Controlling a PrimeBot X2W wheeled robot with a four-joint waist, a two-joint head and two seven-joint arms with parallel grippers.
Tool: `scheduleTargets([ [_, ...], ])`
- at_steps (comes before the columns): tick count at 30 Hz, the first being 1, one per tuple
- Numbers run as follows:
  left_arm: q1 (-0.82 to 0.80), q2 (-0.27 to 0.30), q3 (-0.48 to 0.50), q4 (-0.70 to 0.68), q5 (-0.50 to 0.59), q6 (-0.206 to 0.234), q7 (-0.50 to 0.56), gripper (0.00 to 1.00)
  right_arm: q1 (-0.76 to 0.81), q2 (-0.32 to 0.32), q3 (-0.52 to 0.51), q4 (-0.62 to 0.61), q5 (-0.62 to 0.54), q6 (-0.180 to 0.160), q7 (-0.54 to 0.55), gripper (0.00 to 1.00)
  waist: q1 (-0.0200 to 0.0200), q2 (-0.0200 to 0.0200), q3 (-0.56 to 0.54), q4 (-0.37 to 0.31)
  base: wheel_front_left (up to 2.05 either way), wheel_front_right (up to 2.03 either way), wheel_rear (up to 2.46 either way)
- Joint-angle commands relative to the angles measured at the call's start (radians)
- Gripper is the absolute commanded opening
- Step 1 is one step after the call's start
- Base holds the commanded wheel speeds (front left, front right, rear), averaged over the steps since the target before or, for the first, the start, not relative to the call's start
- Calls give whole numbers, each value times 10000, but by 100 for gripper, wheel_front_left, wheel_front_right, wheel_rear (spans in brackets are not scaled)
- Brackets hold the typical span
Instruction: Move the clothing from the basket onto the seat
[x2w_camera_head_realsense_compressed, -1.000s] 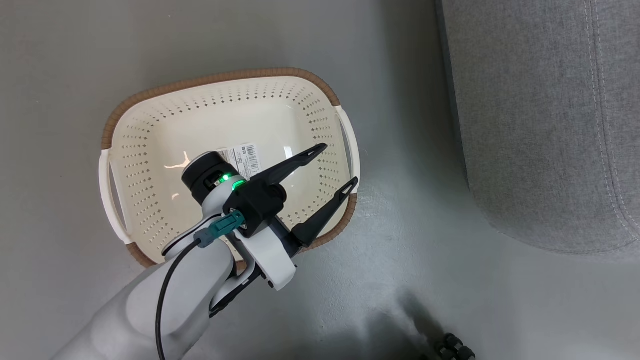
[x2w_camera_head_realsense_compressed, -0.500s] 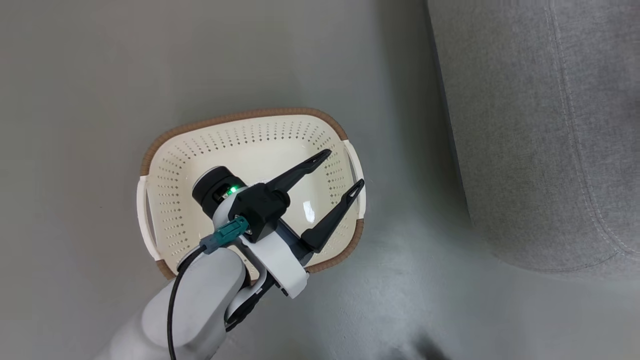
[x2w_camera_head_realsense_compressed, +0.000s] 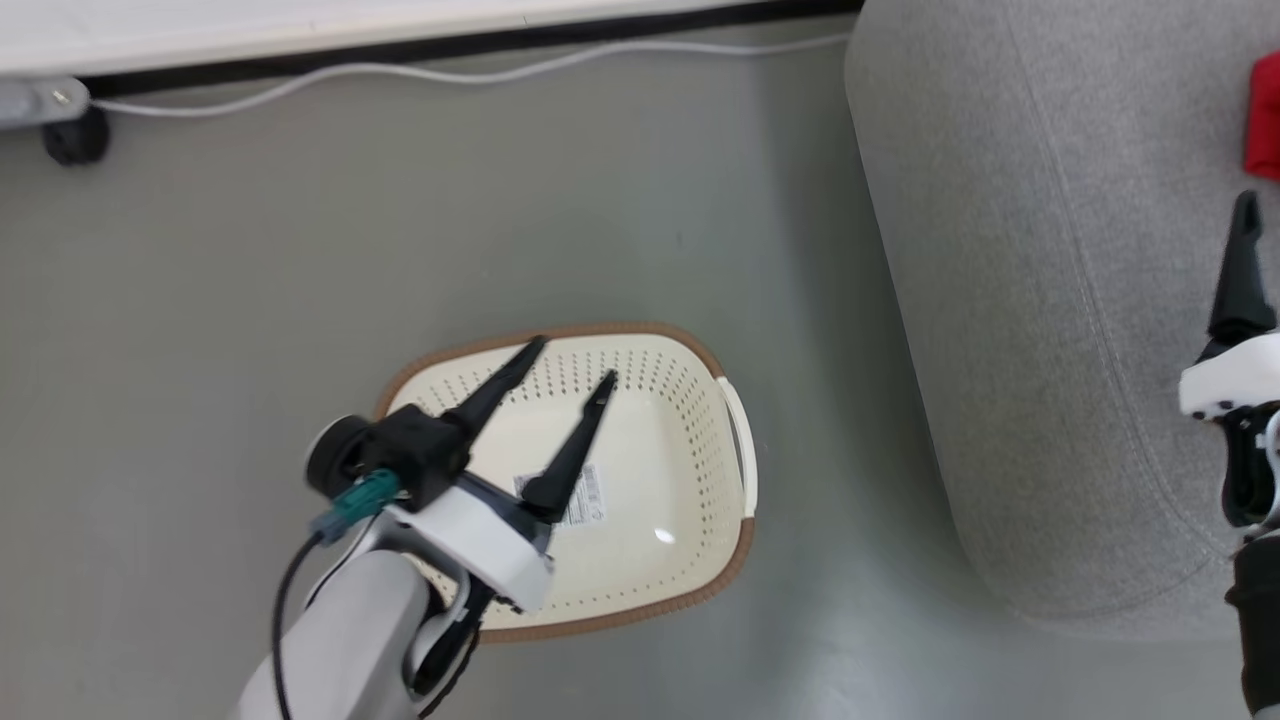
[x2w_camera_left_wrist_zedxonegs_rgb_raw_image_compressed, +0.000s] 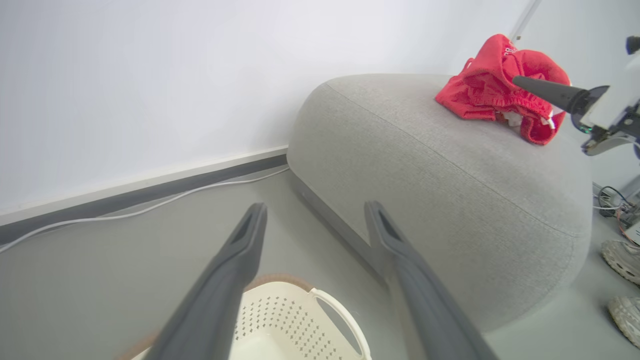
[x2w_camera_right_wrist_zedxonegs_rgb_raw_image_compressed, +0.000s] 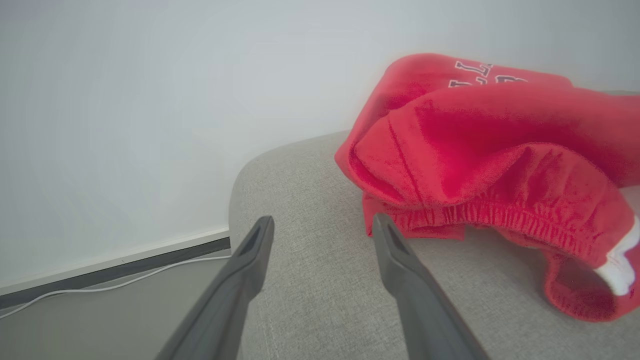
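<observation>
The clothing (x2w_camera_right_wrist_zedxonegs_rgb_raw_image_compressed: 480, 165) is a crumpled bright red heap with white trim, lying on top of the grey seat (x2w_camera_right_wrist_zedxonegs_rgb_raw_image_compressed: 310, 250). My right gripper (x2w_camera_right_wrist_zedxonegs_rgb_raw_image_compressed: 322, 220) is open just left of the heap, not touching it. In the head view one of its fingers (x2w_camera_head_realsense_compressed: 1240, 280) points at the clothing (x2w_camera_head_realsense_compressed: 1265, 115) on the seat (x2w_camera_head_realsense_compressed: 1050, 300). The cream basket (x2w_camera_head_realsense_compressed: 745, 540) stands on the floor left of the seat, its bare base showing a paper label. My left gripper (x2w_camera_head_realsense_compressed: 574, 362) hangs open above it, holding nothing. In the left wrist view, the clothing (x2w_camera_left_wrist_zedxonegs_rgb_raw_image_compressed: 492, 90) sits atop the seat (x2w_camera_left_wrist_zedxonegs_rgb_raw_image_compressed: 450, 175).
A white cable (x2w_camera_head_realsense_compressed: 450, 75) runs along the dark baseboard at the far wall, with a black caster (x2w_camera_head_realsense_compressed: 70, 140) at the far left. A person's pale shoes (x2w_camera_left_wrist_zedxonegs_rgb_raw_image_compressed: 622, 260) stand on the floor beyond the seat. Grey floor surrounds the basket.
The head camera has tilted up, bringing the wall, the red clothing and my right gripper into view. My left gripper has swung its fingers from pointing right to pointing away over the basket.
</observation>
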Motion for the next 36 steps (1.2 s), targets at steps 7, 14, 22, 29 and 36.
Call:
scheduleTargets([
  [7,958,-255,2692,78,759,-40,-51,100,908,121,1218,-1122,382,12,-133,100,0,0,-1287,710,0,0,0],
  [14,1842,-626,4703,136,1359,-41,-51,100,1636,394,2017,-1671,702,12,-133,100,0,0,-2156,1297,0,0,0],
  [22,2823,-901,5949,-14,1831,-41,-51,100,2640,688,2722,-2022,797,12,-133,100,0,0,-3065,1707,0,0,0],
  [29,3746,-1134,6502,-213,2065,-42,-51,100,3535,960,3148,-2227,774,12,-133,100,0,0,-3646,1699,0,0,0],
  [36,4247,-1333,6724,-289,2214,-42,-51,100,4247,1108,3348,-2272,685,12,-133,100,0,0,-3962,1551,0,0,0],
])
